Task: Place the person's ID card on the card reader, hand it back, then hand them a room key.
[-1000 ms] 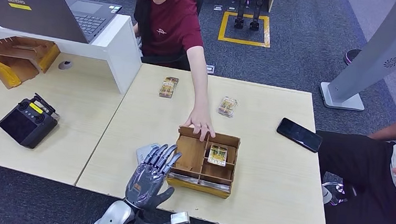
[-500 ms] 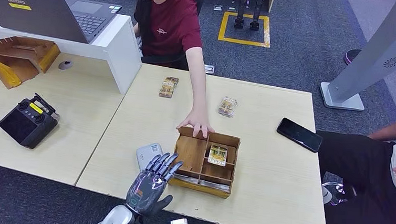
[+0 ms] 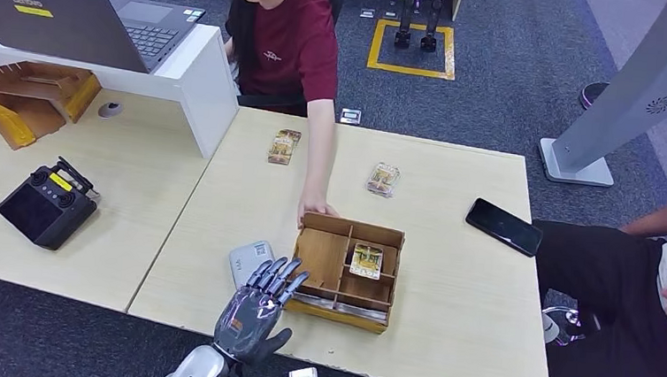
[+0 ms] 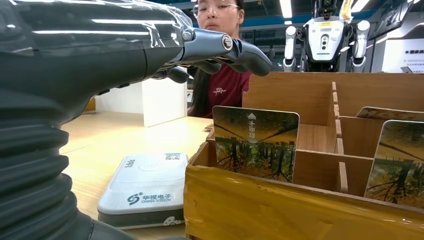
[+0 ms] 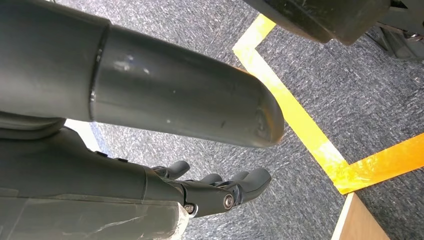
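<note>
Left hand: the left hand (image 3: 257,307) is hovering above the near edge of the tabletop (image 3: 457,277), fingers extended and slightly apart, holding nothing; the fingertips are reaching over the gap between the card reader and the wooden box. In the left wrist view the fingers (image 4: 235,50) are stretching out level above the box's near wall.
Right hand: the right hand (image 5: 220,192) is hanging beside the robot's body over the grey carpet (image 5: 310,70), fingers loosely curled and apart, gripping nothing.
Card reader: the card reader (image 3: 250,260) is lying flat on the tabletop, just beside the left wall of the wooden box; its top face is carrying no card in either view (image 4: 145,187).
Wooden box: the wooden box (image 3: 347,270) is sitting near the front of the tabletop, divided into compartments. One card (image 3: 366,261) is lying flat in a right-hand compartment. In the left wrist view two cards are standing upright in the near slots, one (image 4: 255,142) toward the reader side and one (image 4: 395,162) farther along.
Person: the person's hand (image 3: 312,210) is resting on the far left corner of the box.
Loose cards: two card packs (image 3: 283,146) (image 3: 383,179) are lying on the far part of the tabletop.
Phone: a black phone (image 3: 504,226) is lying near the right edge of the tabletop.
ID card: cannot tell which of the visible cards it is.
</note>
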`<act>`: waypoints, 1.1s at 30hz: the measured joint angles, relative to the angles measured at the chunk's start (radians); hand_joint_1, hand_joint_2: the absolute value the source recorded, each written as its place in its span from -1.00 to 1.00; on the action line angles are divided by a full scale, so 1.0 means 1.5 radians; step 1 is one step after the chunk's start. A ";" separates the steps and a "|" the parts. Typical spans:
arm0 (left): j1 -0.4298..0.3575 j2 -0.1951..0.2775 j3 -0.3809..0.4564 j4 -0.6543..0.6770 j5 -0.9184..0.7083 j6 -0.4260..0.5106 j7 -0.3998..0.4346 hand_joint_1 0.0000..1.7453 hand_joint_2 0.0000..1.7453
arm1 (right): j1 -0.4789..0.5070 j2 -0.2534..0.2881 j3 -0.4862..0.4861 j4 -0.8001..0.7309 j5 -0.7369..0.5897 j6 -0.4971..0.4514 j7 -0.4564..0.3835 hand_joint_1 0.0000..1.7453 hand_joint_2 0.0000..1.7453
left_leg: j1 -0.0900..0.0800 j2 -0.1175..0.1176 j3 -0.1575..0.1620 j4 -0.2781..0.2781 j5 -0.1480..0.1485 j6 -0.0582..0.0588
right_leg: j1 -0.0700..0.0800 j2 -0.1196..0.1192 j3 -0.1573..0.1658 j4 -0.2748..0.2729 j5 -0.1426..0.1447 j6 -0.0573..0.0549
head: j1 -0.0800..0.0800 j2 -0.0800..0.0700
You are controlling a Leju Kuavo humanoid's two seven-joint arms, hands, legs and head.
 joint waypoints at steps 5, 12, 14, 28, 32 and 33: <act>0.000 0.000 0.000 0.000 0.000 0.000 0.000 0.65 1.00 | 0.000 0.000 0.000 0.000 0.000 0.000 0.000 -1.00 -1.00 | 0.000 0.000 0.000 0.000 0.000 0.000 | 0.000 0.000 0.000 0.000 0.000 0.000 | 0.000 0.000; 0.000 0.000 0.000 0.000 0.010 0.001 0.000 0.88 1.00 | 0.000 0.000 0.000 0.000 0.000 0.000 0.000 -1.00 -1.00 | 0.000 0.000 0.000 0.000 0.000 0.000 | 0.000 0.000 0.000 0.000 0.000 0.000 | 0.000 0.000; 0.001 0.000 0.000 0.000 0.013 0.001 0.000 0.86 1.00 | 0.000 0.000 0.000 0.000 0.000 0.001 0.000 -1.00 -1.00 | 0.000 0.000 0.000 0.000 0.000 0.000 | 0.000 0.000 0.000 0.000 0.000 0.000 | 0.000 0.000; 0.003 0.000 0.000 0.000 0.028 0.004 -0.002 1.00 1.00 | 0.000 0.000 0.000 0.000 0.000 0.001 0.000 -1.00 -1.00 | 0.000 0.000 0.000 0.000 0.000 0.000 | 0.000 0.000 0.000 0.000 0.000 0.000 | 0.000 0.000; 0.004 0.000 0.000 0.000 0.031 0.005 -0.002 1.00 1.00 | 0.000 0.000 0.000 0.000 0.000 0.001 -0.001 -1.00 -1.00 | 0.000 0.000 0.000 0.000 0.000 0.000 | 0.000 0.000 0.000 0.000 0.000 0.000 | 0.000 0.000; 0.004 0.000 0.000 0.000 0.031 0.005 -0.002 1.00 1.00 | 0.000 0.000 0.000 0.000 0.000 0.001 -0.001 -1.00 -1.00 | 0.000 0.000 0.000 0.000 0.000 0.000 | 0.000 0.000 0.000 0.000 0.000 0.000 | 0.000 0.000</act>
